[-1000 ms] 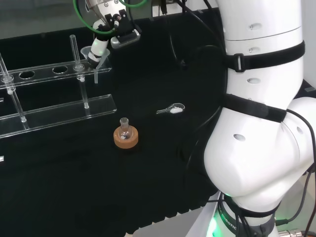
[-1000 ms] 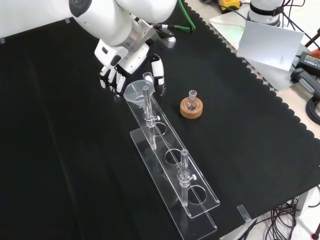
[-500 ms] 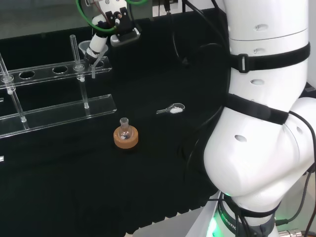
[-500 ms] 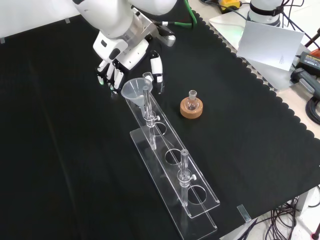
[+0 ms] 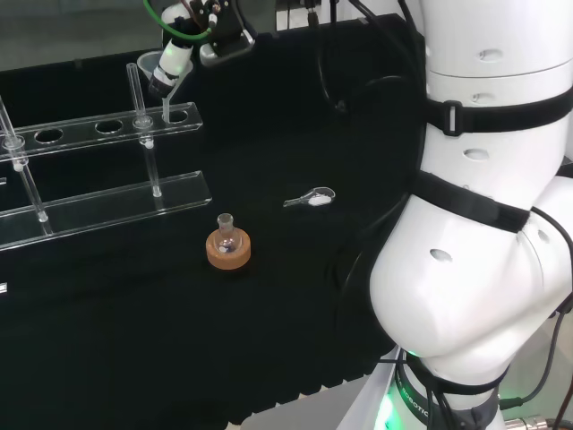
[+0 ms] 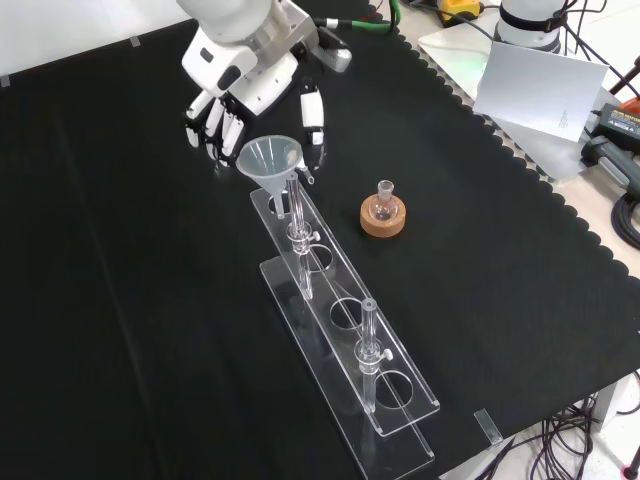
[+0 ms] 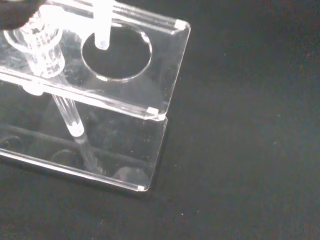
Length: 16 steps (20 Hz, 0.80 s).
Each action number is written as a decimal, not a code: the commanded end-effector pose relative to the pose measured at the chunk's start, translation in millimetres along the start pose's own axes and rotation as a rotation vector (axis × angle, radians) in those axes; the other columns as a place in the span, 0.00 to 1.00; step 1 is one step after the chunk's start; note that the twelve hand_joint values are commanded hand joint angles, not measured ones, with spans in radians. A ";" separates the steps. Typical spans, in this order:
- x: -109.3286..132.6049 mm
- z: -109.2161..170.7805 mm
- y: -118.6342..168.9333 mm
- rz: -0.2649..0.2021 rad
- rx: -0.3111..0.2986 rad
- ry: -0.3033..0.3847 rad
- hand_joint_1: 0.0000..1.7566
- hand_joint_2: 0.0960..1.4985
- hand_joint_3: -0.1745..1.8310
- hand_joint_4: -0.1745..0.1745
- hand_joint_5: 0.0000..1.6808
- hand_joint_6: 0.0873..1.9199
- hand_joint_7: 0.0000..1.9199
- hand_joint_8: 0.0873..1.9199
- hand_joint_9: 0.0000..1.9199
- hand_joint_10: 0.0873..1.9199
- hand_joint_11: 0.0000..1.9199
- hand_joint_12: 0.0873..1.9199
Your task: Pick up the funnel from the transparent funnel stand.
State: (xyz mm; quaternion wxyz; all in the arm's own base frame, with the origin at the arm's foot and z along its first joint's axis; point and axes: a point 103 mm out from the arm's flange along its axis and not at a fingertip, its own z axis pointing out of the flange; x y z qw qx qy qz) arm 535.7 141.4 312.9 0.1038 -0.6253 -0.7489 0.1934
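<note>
We see the hand (image 6: 240, 95) at the far end of the transparent funnel stand (image 6: 345, 330) in the front view, its fingers (image 6: 208, 122) curled on one side of the funnel (image 6: 271, 160) and its thumb (image 6: 313, 115) on the other, so that it pinches the clear cone between them. The funnel is raised: in the front view its stem slants down over the end of the stand's upper plate, and in the wrist view the stem tip (image 7: 101, 30) hangs just above the round end hole (image 7: 117, 52), clear of the plate. In the head view the hand (image 5: 175, 58) holds the funnel (image 5: 154, 70) above the right end of the stand (image 5: 107, 193), with the stem reaching down toward the upper plate.

The stand is two clear plates, one above the other, joined by upright clear rods (image 6: 368, 345). It lies on the black cloth of the counter (image 6: 120, 330).

We note a small round-bottomed flask (image 6: 383, 203) seated upright in a cork ring (image 6: 383, 220), to the right of the stand in the front view and apart from it. In the head view a small clear scoop (image 5: 310, 198) lies on the cloth to the right of the flask, well apart from the hand. The arm's white links (image 5: 483, 224) stand at the right of the head view.
</note>
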 end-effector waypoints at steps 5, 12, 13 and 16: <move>-23.2 -28.1 -21.4 0.034 -0.042 -0.039 0.44 0.47 0.13 0.53 0.44 0.00 0.49 0.16 0.26 0.22 0.00 0.46; -35.7 -43.0 -34.7 0.062 -0.072 -0.026 0.44 0.48 0.14 0.53 0.44 0.00 0.50 0.16 0.26 0.22 0.00 0.46; -37.8 -42.8 -36.8 0.068 -0.073 -0.025 0.44 0.48 0.14 0.53 0.44 0.00 0.50 0.16 0.26 0.22 0.00 0.46; -46.2 -39.3 -45.6 0.094 -0.065 -0.015 0.44 0.48 0.14 0.53 0.44 0.00 0.50 0.16 0.26 0.22 0.00 0.46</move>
